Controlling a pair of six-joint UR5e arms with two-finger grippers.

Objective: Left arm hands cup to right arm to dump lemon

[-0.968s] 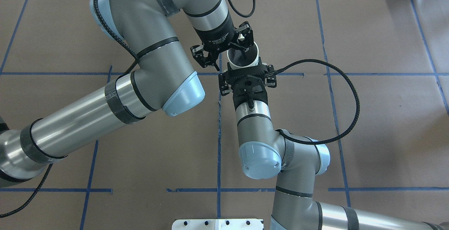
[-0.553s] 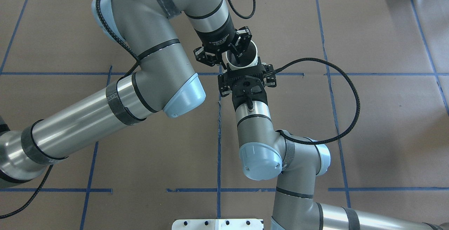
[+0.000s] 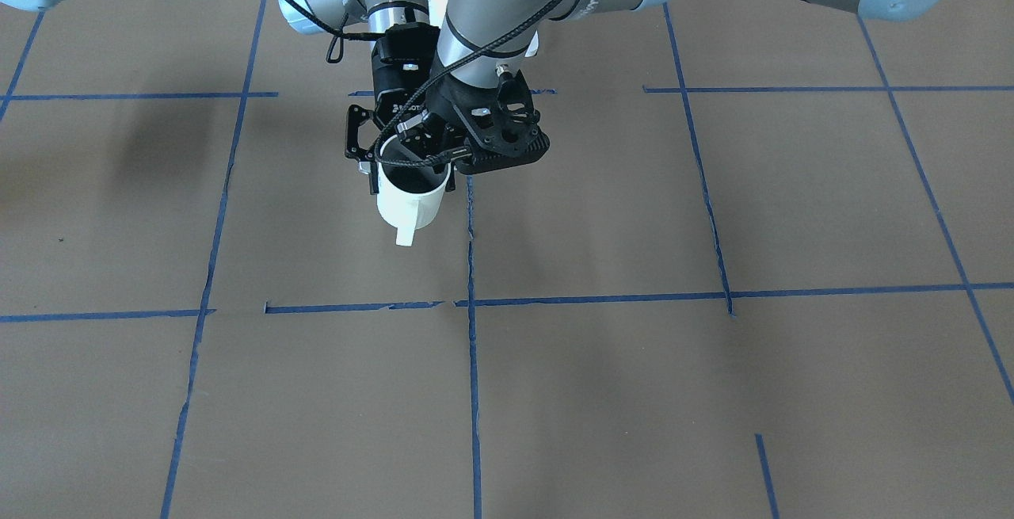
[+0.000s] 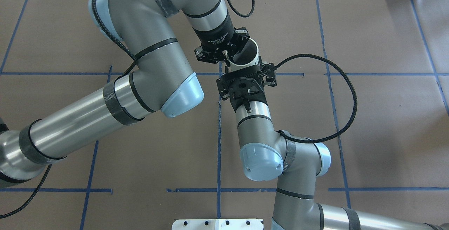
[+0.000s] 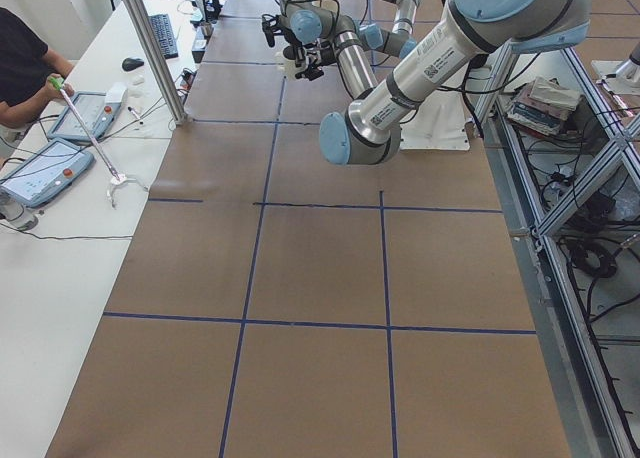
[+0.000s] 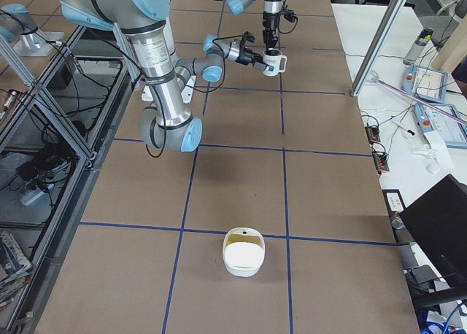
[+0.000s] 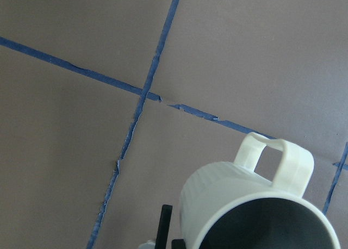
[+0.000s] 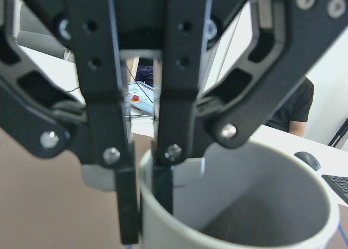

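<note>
Brown paper crossed with blue tape covers the table [image 4: 386, 117], and the cup [image 3: 412, 202] is upright between two grippers over its middle, handle pointing away from the robot. The left gripper [image 8: 145, 197] points straight down, pinched on the rim, one finger inside the wall, one outside. The right gripper [image 3: 408, 174] reaches in level and is wide open at the body; its far finger is hidden. No lemon shows. If the right gripper knocks it, the cup could tip or twist free.

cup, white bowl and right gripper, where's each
cup [image 3: 416, 202]: front-facing view, outer white wall
white bowl [image 6: 243, 259]: exterior right view, near wall
right gripper [image 8: 145, 205]: right wrist view, midway between fingertips
</note>
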